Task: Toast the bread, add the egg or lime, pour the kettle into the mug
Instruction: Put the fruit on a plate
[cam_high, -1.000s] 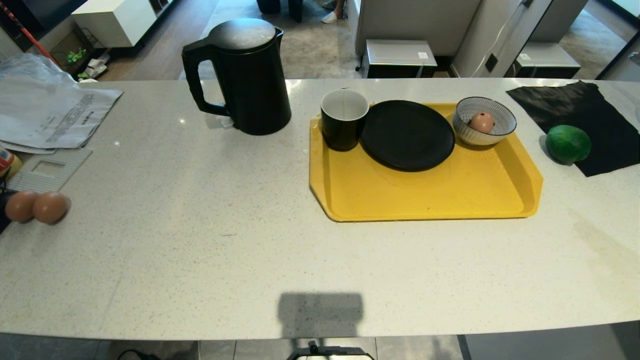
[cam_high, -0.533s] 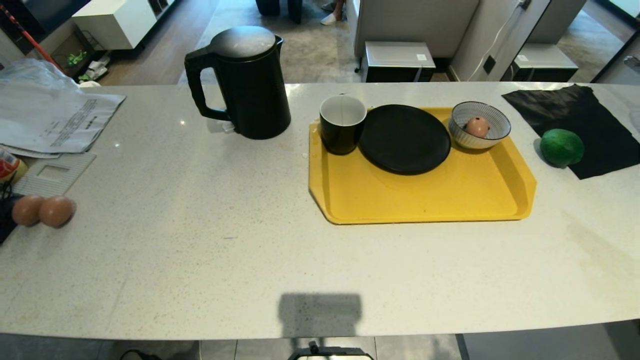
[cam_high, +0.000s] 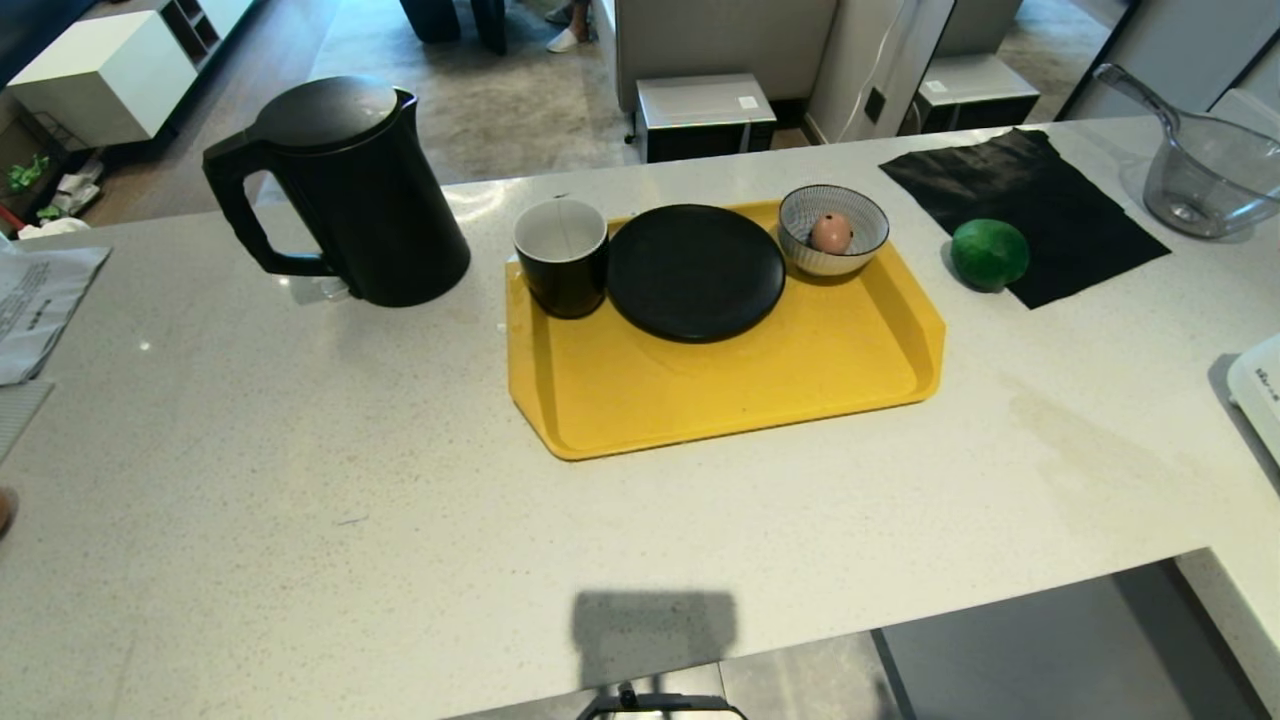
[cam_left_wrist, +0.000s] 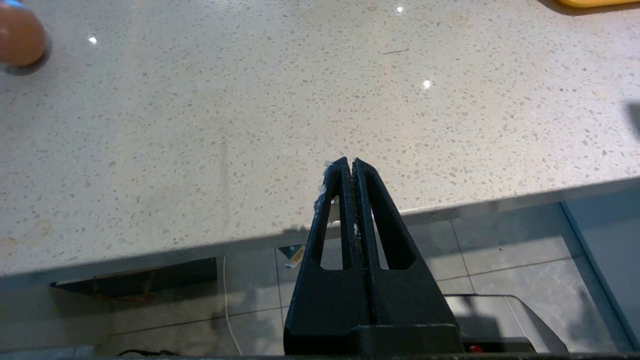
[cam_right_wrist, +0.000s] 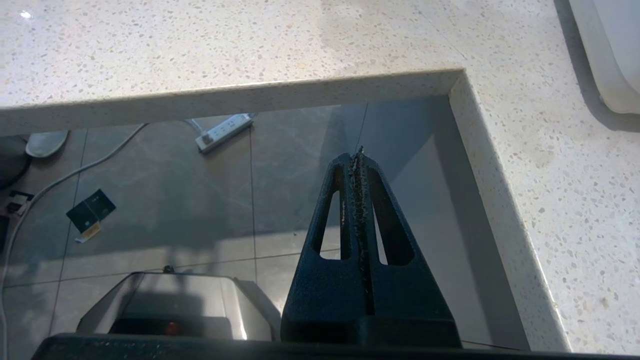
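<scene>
The tall black kettle (cam_high: 345, 195) stands on the counter left of a yellow tray (cam_high: 730, 385). On the tray are the black mug (cam_high: 562, 255) with a white inside, a black plate (cam_high: 695, 270) and a striped bowl (cam_high: 833, 228) holding an egg (cam_high: 831, 233). The lime (cam_high: 989, 254) lies at the edge of a black cloth (cam_high: 1020, 205) to the right. The bread is out of view. My left gripper (cam_left_wrist: 348, 162) is shut and empty at the counter's near edge. My right gripper (cam_right_wrist: 359, 154) is shut and empty over the floor by the counter's inner corner.
A clear glass measuring jug (cam_high: 1205, 170) stands at the far right. A white appliance (cam_high: 1262, 395) sits on the side counter at the right edge. Papers (cam_high: 35, 295) lie at the left. Another egg (cam_left_wrist: 17, 35) lies on the counter in the left wrist view.
The whole head view has swung to the right: kettle, tray and lime have shifted left in the picture, the jug and side counter have come into view. Neither arm has moved.
</scene>
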